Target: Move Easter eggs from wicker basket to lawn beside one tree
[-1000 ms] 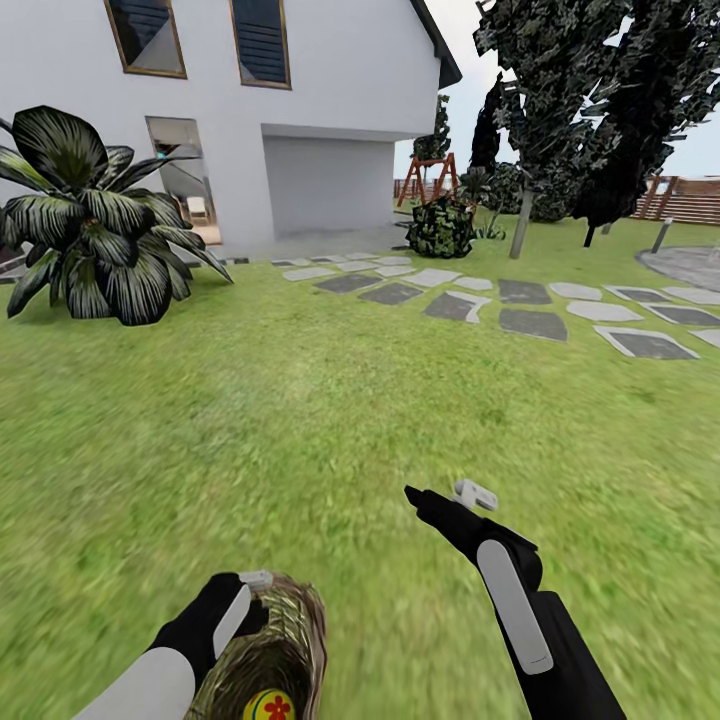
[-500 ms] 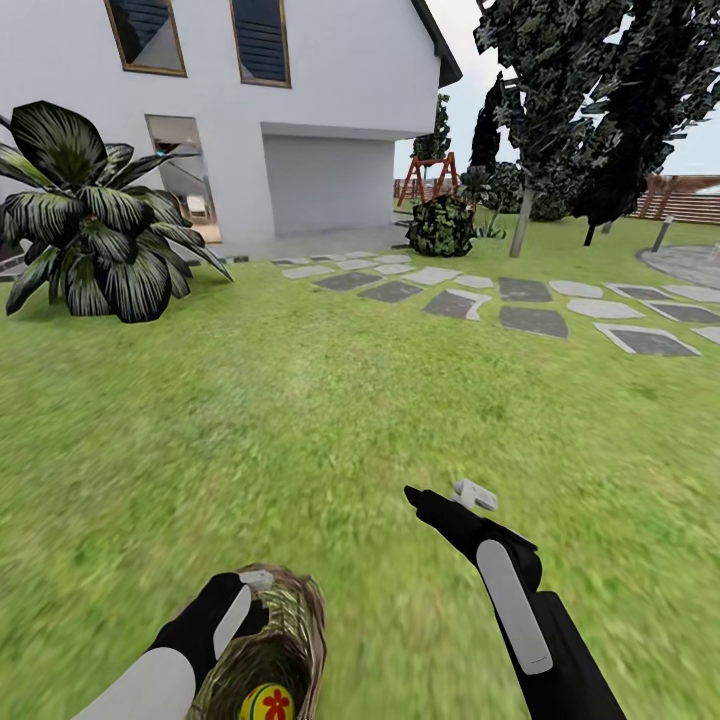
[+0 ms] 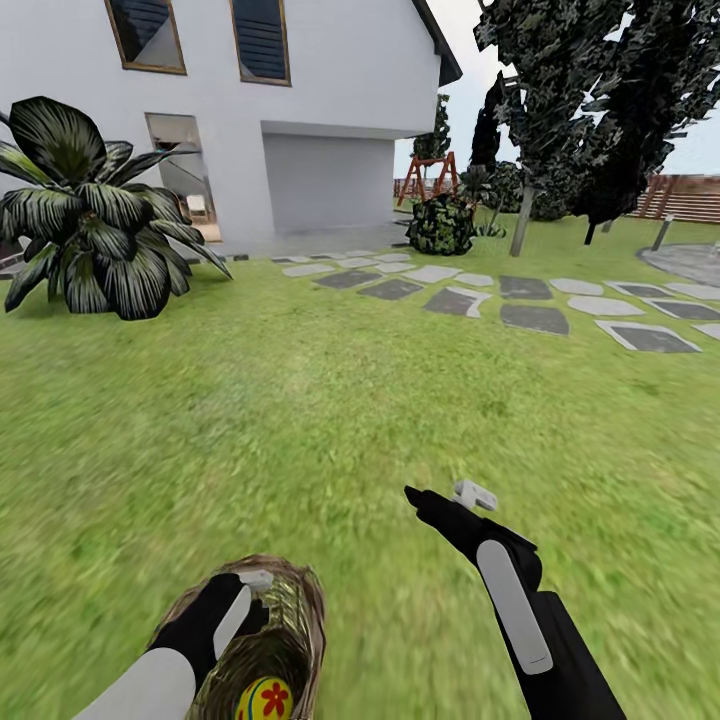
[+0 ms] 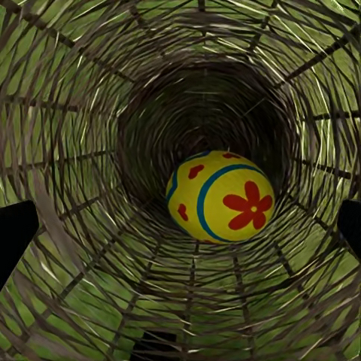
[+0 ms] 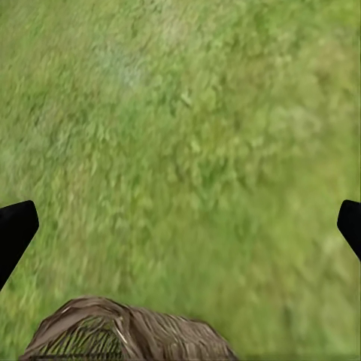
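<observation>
Slightly more wicker basket (image 3: pixel 270 630) rim shows at lower left than before, one Easter egg (image 3: pixel 264 699) inside. Left gripper (image 3: pixel 250 590) reaches open into the basket; right gripper (image 3: pixel 445 495) hangs open over the lawn (image 3: pixel 300 420).

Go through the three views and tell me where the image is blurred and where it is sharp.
Head view: the near lawn is smeared, while the house and stepping stones look crisp. Left wrist view: the Easter egg is sharp, but the wicker basket weave close to the camera streaks. Right wrist view: the grass is soft throughout, and the basket rim is only slightly clearer.
</observation>
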Tool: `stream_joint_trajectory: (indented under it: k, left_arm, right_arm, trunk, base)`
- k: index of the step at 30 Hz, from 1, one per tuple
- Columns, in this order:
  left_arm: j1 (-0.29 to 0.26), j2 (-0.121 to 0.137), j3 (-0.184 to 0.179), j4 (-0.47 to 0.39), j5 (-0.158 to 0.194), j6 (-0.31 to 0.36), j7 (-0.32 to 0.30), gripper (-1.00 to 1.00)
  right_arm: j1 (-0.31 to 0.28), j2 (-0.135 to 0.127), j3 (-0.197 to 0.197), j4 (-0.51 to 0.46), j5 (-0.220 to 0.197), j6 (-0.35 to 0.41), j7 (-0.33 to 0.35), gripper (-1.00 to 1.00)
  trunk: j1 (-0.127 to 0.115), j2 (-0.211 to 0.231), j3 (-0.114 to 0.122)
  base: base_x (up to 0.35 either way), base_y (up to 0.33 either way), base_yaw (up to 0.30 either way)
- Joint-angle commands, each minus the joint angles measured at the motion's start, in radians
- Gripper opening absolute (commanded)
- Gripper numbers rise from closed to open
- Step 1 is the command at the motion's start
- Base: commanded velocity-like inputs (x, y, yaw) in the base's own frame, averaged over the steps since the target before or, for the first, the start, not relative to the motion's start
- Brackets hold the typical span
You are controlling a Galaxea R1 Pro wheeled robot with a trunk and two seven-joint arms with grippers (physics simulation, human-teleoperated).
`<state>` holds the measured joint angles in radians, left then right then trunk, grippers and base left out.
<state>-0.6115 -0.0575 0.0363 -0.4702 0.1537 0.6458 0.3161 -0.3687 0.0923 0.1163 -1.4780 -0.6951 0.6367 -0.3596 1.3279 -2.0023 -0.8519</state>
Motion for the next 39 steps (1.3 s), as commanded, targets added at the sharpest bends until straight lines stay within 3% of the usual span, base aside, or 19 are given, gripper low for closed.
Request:
stream_joint_trajectory:
  k: [1, 29, 39]
  left_arm:
    - [0.0, -0.001, 0.004, -0.002, 0.01, 0.003, 0.008, 1.0]
    - [-0.001, -0.003, -0.001, -0.001, 0.012, -0.014, 0.008, 1.0]
    - [0.0, -0.031, -0.003, 0.02, 0.011, -0.026, 0.008, 1.0]
  right_arm:
    - [-0.001, 0.0, 0.001, 0.0, -0.011, 0.001, -0.01, 1.0]
    - [-0.001, 0.001, 0.0, 0.007, -0.011, 0.001, -0.01, 1.0]
    - [-0.001, 0.001, 0.0, 0.007, -0.011, 0.001, -0.01, 1.0]
  trunk:
    - [0.004, -0.008, -0.004]
    - [0.111, -0.204, -0.092]
    - [0.149, -0.274, -0.123]
  base:
    - [0.0, 0.0, 0.0]
    - [0.0, 0.0, 0.0]
    - [0.0, 0.0, 0.0]
